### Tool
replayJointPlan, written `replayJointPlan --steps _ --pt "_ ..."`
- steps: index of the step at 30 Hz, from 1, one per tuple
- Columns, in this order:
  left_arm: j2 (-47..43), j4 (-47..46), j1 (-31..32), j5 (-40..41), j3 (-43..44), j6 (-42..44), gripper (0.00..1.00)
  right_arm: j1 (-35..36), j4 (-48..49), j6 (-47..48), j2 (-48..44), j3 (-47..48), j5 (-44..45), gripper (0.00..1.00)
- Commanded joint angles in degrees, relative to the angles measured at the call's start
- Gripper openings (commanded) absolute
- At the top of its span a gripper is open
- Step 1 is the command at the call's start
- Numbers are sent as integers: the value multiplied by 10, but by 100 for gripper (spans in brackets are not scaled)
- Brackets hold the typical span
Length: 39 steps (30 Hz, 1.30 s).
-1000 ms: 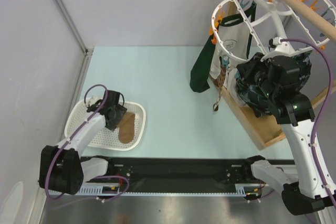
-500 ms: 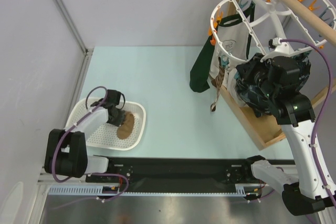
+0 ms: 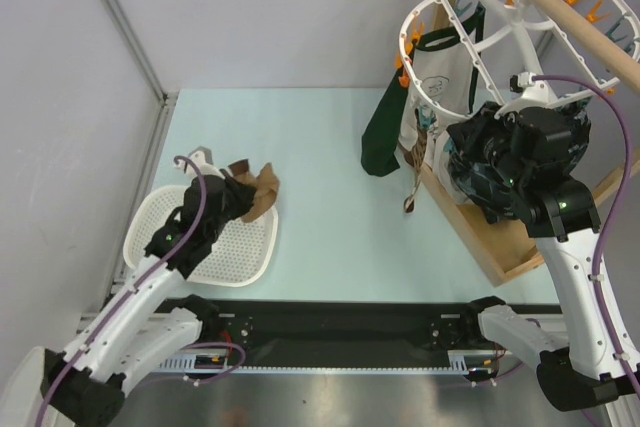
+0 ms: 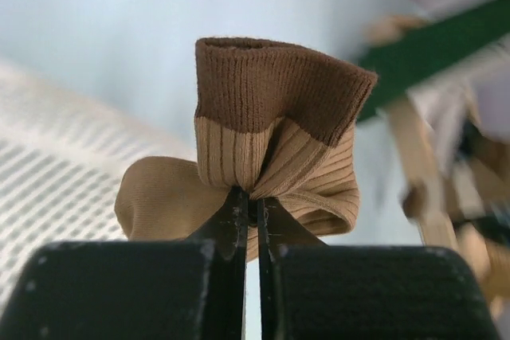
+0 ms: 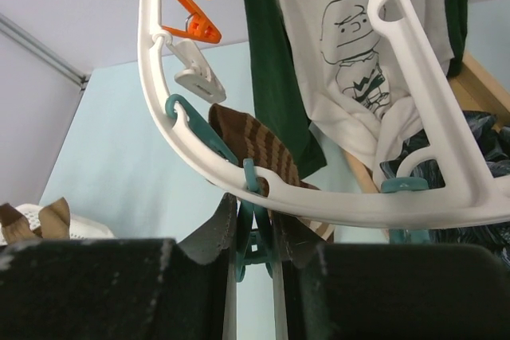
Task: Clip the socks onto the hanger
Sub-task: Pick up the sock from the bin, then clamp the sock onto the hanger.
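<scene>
My left gripper (image 4: 248,205) is shut on a brown and tan sock (image 4: 271,109), pinching its bunched middle. In the top view that sock (image 3: 258,190) hangs just above the far right edge of the white basket (image 3: 160,242). The white ring hanger (image 3: 440,7) hangs from a wooden bar at the upper right. My right gripper (image 5: 255,214) is shut on a teal clip (image 5: 253,232) under the hanger's rim (image 5: 358,201). A brown striped sock (image 5: 259,145) hangs behind that clip.
A white cartoon T-shirt (image 5: 358,61) with dark green sleeves hangs from the hanger. Orange clips (image 5: 191,25) sit along its rim. The wooden bar (image 3: 565,12) and a wooden frame base (image 3: 500,247) stand at the right. A grey wall post (image 3: 120,32) runs along the left.
My left gripper closed on the sock in the basket and lifted it up and toward the far right edge of the basket. The right arm has not moved.
</scene>
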<state>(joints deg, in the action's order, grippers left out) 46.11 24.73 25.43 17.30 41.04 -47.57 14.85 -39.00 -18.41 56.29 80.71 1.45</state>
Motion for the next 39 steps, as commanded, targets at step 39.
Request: replayJointPlan --steps 39 --pt "457 -217 342 -228 451 391 0 -1 30 -78 -3 -6 -132 0"
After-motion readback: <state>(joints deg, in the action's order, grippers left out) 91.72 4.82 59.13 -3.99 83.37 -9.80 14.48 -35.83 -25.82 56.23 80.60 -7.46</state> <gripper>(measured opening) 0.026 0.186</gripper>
